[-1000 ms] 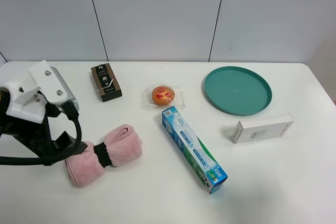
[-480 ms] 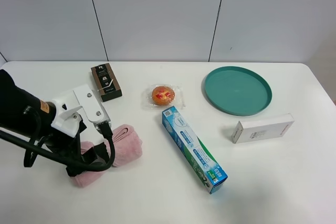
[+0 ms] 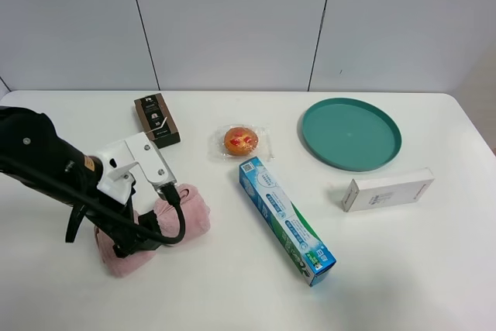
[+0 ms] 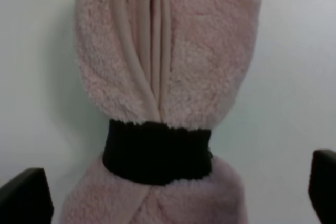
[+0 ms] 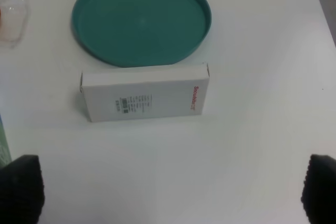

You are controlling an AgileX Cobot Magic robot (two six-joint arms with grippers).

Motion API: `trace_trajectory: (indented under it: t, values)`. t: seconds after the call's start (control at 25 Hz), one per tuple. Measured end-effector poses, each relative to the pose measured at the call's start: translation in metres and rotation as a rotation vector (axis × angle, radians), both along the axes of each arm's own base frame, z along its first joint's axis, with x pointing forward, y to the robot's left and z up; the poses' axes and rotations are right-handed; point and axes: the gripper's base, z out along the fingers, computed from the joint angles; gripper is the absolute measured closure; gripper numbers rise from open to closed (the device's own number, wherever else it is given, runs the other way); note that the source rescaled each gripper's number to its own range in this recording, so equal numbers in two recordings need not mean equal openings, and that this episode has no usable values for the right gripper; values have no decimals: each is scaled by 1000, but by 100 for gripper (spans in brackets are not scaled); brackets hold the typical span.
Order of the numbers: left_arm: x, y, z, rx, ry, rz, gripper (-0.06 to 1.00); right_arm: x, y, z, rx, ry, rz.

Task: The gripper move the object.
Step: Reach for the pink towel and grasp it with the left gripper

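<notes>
Left gripper (image 4: 173,190) jaws spread wide, empty, astride pink towel (image 4: 168,61) near surface (image 3: 232,300) front-left corner. Black band (image 4: 157,150) should be centred before closing; fingers still too high.

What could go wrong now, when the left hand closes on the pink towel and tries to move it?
1. The left hand is open, its fingers wide on both sides of the pink towel near the black band. The towel is soft, so the grip may slip or catch only one fold.
2. The toothpaste box lies close beside the towel, toward the table's middle. A low sideways move could push it.
</notes>
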Motion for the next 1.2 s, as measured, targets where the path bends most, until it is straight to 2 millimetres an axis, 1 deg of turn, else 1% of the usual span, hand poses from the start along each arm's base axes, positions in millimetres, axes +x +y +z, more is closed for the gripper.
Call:
trace_trajectory:
  t: [0.36, 0.68, 1.2]
  values:
    - [6, -2, -24, 39, 57, 6, -6, 0, 0, 0, 0, 0, 0]
    - [15, -5, -42, 51, 37, 25, -6, 0, 0, 0, 0, 0, 0]
    - [21, -7, -60, 69, 37, 35, -6, 0, 0, 0, 0, 0, 0]
